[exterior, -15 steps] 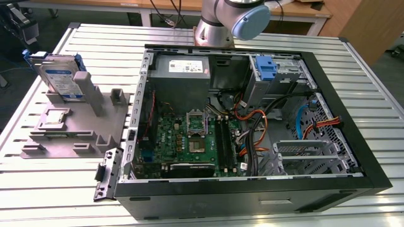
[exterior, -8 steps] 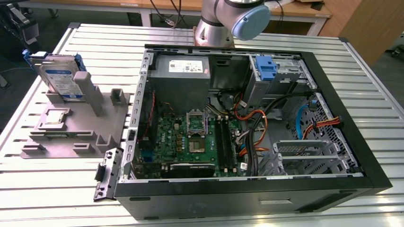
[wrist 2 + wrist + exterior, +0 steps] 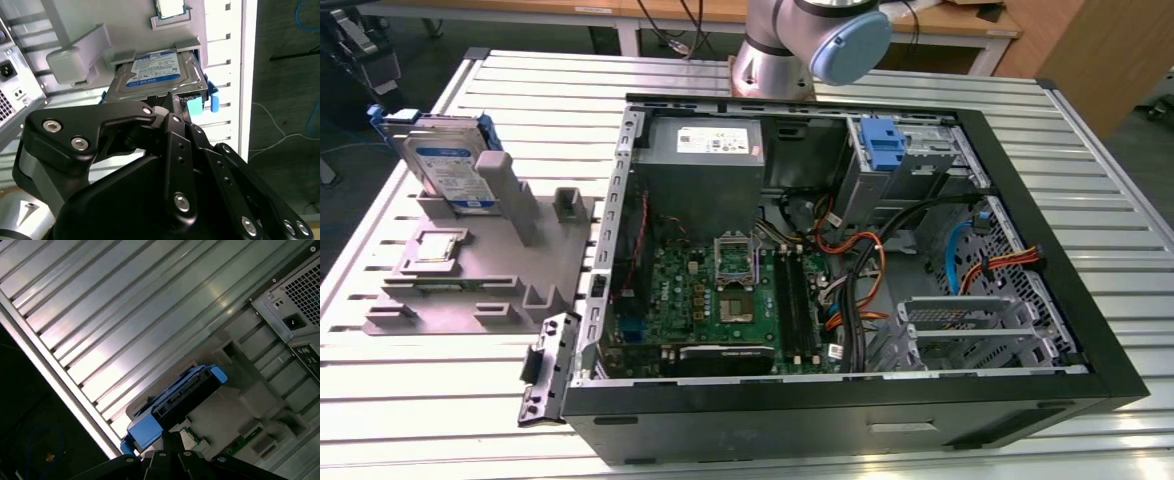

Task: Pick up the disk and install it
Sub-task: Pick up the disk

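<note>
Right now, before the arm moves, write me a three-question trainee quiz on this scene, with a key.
1. True or false: the silver-grey rectangular hard drive, with its white-and-blue label and blue plastic carrier frame, stands on edge in the grey plastic holder, outside the open black computer case.
2. In the exterior view, the holder sits: A) to the case's left; B) to the case's right; C) inside the case.
3. Fill in: the bare plastic bracket in the case's far drive bay is ___ in colour.
Key: 1 true; 2 A; 3 blue.
</note>
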### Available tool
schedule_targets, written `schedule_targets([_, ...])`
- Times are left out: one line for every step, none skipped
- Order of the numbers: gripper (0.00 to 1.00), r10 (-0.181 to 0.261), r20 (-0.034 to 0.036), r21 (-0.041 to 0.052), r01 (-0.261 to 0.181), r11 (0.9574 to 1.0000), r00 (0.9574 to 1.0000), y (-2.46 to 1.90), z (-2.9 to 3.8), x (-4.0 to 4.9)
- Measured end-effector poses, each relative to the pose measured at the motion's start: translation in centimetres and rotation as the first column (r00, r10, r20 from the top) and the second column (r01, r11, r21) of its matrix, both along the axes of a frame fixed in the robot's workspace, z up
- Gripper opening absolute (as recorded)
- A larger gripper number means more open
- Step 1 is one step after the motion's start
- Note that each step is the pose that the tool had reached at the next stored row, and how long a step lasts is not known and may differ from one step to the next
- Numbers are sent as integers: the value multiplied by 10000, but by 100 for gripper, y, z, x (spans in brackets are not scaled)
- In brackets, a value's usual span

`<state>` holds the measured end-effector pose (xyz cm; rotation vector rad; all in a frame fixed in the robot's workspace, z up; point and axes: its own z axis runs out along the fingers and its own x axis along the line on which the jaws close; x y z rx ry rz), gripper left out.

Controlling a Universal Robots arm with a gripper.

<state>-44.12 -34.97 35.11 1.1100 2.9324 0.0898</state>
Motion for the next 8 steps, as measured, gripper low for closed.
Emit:
schedule_targets([10, -163, 0, 0, 163, 9999, 9999, 0, -1, 0])
schedule_targets([10, -304, 0, 0, 304, 9995, 9995, 0, -1, 0])
schedule_targets([10, -431, -1, 0, 431, 9991, 9991, 0, -2, 0])
schedule_targets([10, -545, -1, 0, 545, 9985, 9985, 0, -2, 0])
schedule_targets([10, -653, 0, 0, 653, 9979, 9979, 0, -2, 0])
schedule_targets([10, -754, 0, 0, 754, 9972, 9972, 0, -3, 0])
schedule_targets([10, -861, 0, 0, 861, 9963, 9963, 0, -3, 0])
schedule_targets([10, -995, 0, 0, 995, 9950, 9950, 0, -4, 0])
